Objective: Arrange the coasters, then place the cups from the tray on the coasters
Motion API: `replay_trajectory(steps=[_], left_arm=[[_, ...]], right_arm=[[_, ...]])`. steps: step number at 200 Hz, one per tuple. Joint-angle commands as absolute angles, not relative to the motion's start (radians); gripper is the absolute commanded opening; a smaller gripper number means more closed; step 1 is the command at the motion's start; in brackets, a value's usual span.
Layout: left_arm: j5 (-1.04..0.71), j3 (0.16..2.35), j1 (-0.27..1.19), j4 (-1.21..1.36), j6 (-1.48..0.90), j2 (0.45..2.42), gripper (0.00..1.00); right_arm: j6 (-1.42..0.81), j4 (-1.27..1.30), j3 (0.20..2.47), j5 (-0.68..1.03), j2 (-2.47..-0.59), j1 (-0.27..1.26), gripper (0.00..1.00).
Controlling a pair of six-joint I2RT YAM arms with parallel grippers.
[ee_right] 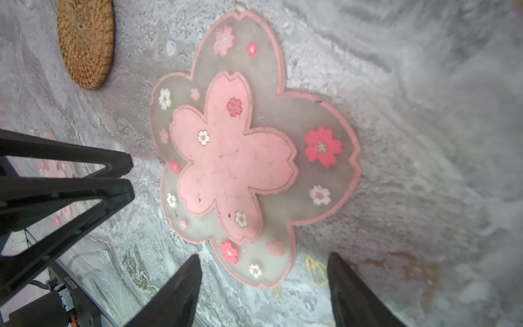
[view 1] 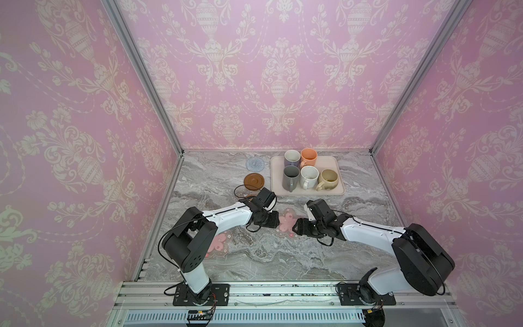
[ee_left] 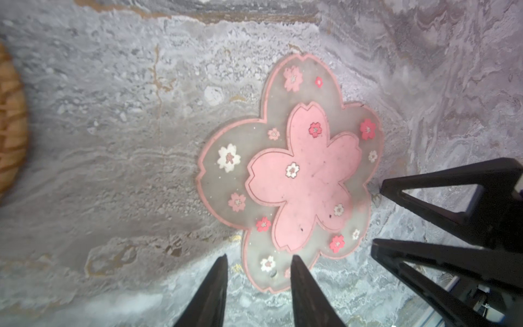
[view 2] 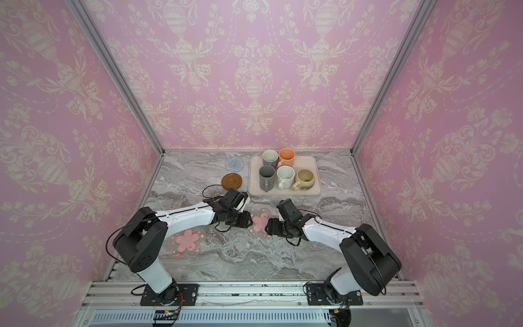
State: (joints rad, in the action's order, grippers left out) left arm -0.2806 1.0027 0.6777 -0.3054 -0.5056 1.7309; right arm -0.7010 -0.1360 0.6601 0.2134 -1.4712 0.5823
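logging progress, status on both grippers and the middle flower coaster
Left gripper open, empty. Right gripper open, empty. Flower coaster flat between them. Nothing blocking.

A short line of small white characters runs along a black housing [ee_right: 82, 297] in the right wrist view, too small and skewed to read. Nothing else carries legible text, numbers or brands.

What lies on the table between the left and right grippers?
A clear flower-shaped coaster lies flat there; the left gripper and right gripper flank it, fingers open. Both top views and both wrist views show it.
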Motion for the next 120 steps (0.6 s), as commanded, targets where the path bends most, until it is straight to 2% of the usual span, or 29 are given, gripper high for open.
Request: replay_trajectory(steps=[1, 63, 120], left_arm=[[-0.270, 1.032, 0.674, -0.323, -0.481, 1.785, 0.40], [-0.326, 0.987, 0.676, -0.229, -0.547, 1.815, 0.40], [-0.339, 0.920, 0.710, -0.207, -0.594, 1.773, 0.40]], right_arm=[[-0.683, -0.272, 0.637, 0.184, -1.558, 0.571, 0.72], [-0.709, -0.219, 0.667, 0.222, -1.637, 0.601, 0.71], [-0.727, -0.233, 0.645, 0.220, -1.611, 0.645, 0.71]])
